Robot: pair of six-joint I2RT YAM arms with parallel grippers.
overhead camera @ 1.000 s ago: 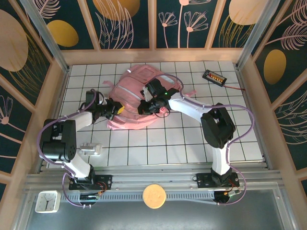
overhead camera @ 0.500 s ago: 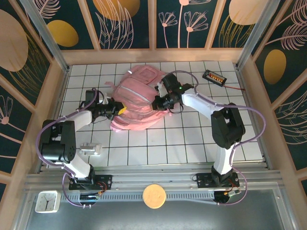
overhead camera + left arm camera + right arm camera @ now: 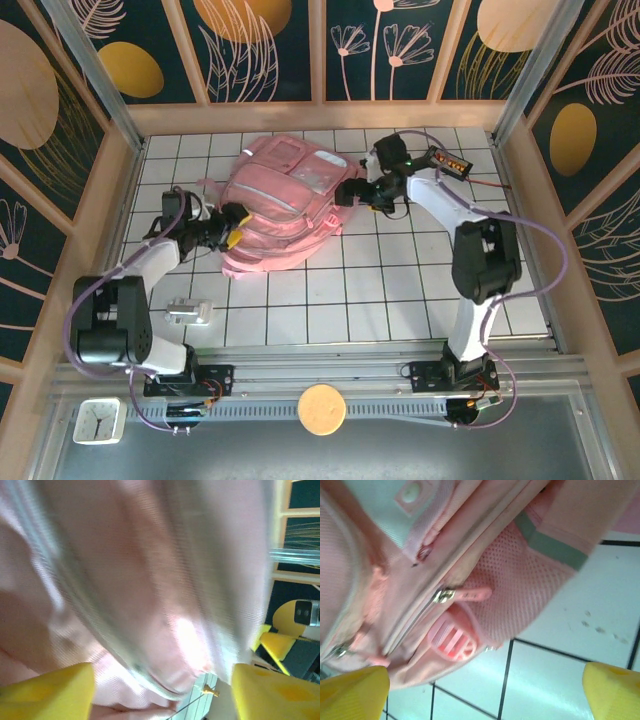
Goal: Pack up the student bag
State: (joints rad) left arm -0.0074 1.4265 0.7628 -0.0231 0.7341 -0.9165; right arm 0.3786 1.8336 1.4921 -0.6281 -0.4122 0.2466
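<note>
The student bag (image 3: 280, 200), a big soft pink backpack with pale strips, lies flat on the white tiled table at the back centre. My left gripper (image 3: 232, 228) is at its left edge, yellow fingers (image 3: 50, 692) spread wide and open, with blurred pink fabric (image 3: 150, 580) just ahead of them. My right gripper (image 3: 347, 192) is at the bag's right edge, also open. In the right wrist view its fingers (image 3: 612, 687) stand far apart over bare tile, beside the bag's mesh side pocket (image 3: 520, 580) and a zip pull (image 3: 465, 595).
A black device with coloured buttons and a red lead (image 3: 446, 161) lies at the back right. A small white object (image 3: 188, 312) sits at the front left. Wooden walls (image 3: 115, 190) close in the table on three sides. Open tiles (image 3: 360, 290) lie in front of the bag.
Both grippers were shut at the bag and have opened. The right arm swung right and back, the left arm drew left. The bag now lies flatter.
</note>
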